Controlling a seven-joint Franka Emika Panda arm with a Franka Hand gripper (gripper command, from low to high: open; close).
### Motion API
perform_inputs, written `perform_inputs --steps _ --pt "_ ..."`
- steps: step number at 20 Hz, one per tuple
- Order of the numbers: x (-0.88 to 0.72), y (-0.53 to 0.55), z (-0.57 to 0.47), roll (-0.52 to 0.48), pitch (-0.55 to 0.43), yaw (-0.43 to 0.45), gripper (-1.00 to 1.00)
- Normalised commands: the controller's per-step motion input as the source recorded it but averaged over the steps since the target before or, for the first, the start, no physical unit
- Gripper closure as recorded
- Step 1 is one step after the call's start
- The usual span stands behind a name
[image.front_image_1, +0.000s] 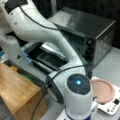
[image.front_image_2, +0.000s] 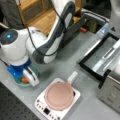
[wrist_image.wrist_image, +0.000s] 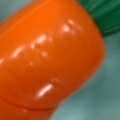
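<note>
An orange plastic carrot (wrist_image.wrist_image: 50, 62) fills the wrist view, its green top (wrist_image.wrist_image: 100, 12) at the upper right, lying on a teal surface (wrist_image.wrist_image: 95, 100). In a front view the gripper (image.front_image_2: 23, 76) is lowered onto a teal plate (image.front_image_2: 35, 71) at the view's left, with a bit of the orange carrot (image.front_image_2: 24, 80) showing under the blue and white hand. A white finger shows there; in the other front view the fingers are below the frame. In the wrist view no finger shows.
A pink pan (image.front_image_2: 59, 96) (image.front_image_1: 102, 90) sits on a white cooker (image.front_image_2: 41, 105) beside the plate. A dark toaster oven (image.front_image_1: 100, 32) stands with its door (image.front_image_2: 97, 58) open. A wooden cabinet (image.front_image_1: 17, 90) (image.front_image_2: 42, 17) is nearby. The arm's elbow (image.front_image_2: 42, 47) hangs over the grey table (image.front_image_2: 67, 62).
</note>
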Motion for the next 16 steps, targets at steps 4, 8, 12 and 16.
perform_inputs --steps 4,8,12,16 --pt "-0.21 0.05 -0.30 0.055 -0.214 -0.015 1.00" --pt "-0.20 0.04 -0.31 0.063 -0.159 -0.007 1.00" --pt "-0.20 0.01 -0.33 0.058 -0.118 0.001 1.00" --pt "-0.17 0.00 -0.31 0.051 -0.079 0.020 1.00"
